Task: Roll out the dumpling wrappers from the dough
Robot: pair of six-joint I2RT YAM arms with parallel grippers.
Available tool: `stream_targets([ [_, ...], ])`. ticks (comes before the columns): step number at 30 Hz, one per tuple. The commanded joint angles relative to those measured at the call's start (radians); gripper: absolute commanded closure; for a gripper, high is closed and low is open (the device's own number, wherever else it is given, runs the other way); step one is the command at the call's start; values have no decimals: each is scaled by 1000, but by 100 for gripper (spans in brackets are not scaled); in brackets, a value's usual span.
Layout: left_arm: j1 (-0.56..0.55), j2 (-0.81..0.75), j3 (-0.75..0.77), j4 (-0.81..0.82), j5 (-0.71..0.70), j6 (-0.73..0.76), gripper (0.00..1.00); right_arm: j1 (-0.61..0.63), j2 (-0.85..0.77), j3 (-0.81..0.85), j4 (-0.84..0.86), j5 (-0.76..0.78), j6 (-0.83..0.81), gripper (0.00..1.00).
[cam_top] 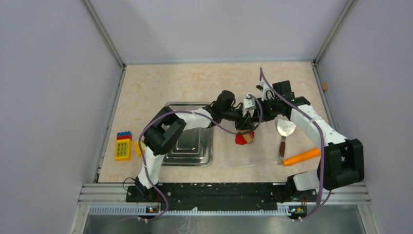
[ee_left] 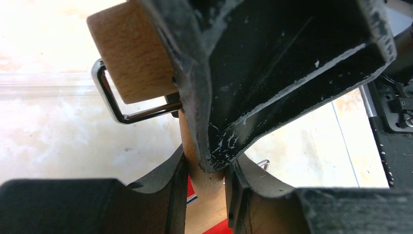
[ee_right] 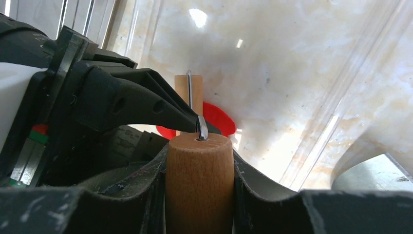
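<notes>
The red dough [cam_top: 240, 140] lies flattened on a clear mat [cam_top: 248, 158] at mid-table, its rounded edge showing in the right wrist view [ee_right: 220, 119]. A small wooden roller [cam_top: 249, 138] on a bent wire frame [ee_left: 111, 100] rests on it. My left gripper [cam_top: 242, 125] is shut on the roller's wooden handle [ee_left: 209, 183]. My right gripper [cam_top: 252, 118] is shut on the same handle [ee_right: 199, 180] from the other side, and one of its fingers [ee_left: 272, 73] fills the left wrist view. Red dough [ee_left: 191, 189] peeks beneath the handle. Dumpling wrappers are out of view.
A steel tray [cam_top: 190, 146] sits left of the mat. A metal scraper [cam_top: 285, 127] and an orange carrot [cam_top: 301, 157] lie to the right. A yellow toy block [cam_top: 122, 146] stands near the left wall, which encloses the table with the others.
</notes>
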Motion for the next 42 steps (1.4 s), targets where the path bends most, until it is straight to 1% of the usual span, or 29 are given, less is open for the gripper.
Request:
stream_targets([
  [1,-12,81,21,-41,-59,12,100,27,8,-28,-9,137,-158,100],
  [10,-32,168,30,59,-66,-53,100,27,-11,-71,-25,182,-176,100],
  [14,-36,191,43,92,-63,-75,100,25,-13,-60,-42,197,-184,100],
  [17,-39,205,79,116,-64,-101,100,21,-23,-37,-54,222,-190,100],
  [21,-46,216,164,148,-92,-131,100,-8,-46,4,-72,255,-190,100],
  [25,-45,205,256,126,-97,-165,100,-33,-74,76,-129,215,-177,100],
  [28,-36,150,268,116,-82,-187,100,-34,-113,130,-177,143,-159,100],
  [30,-28,93,234,118,-77,-188,100,-34,-146,151,-204,69,-139,100],
  [35,-27,-104,30,147,-52,-121,100,-52,-195,137,-229,-103,-51,100],
  [38,-21,-202,-74,114,-38,-65,100,-58,-216,87,-186,-179,-3,100],
  [42,-4,-263,-178,113,-36,-56,100,-61,-219,21,-94,-253,95,100],
])
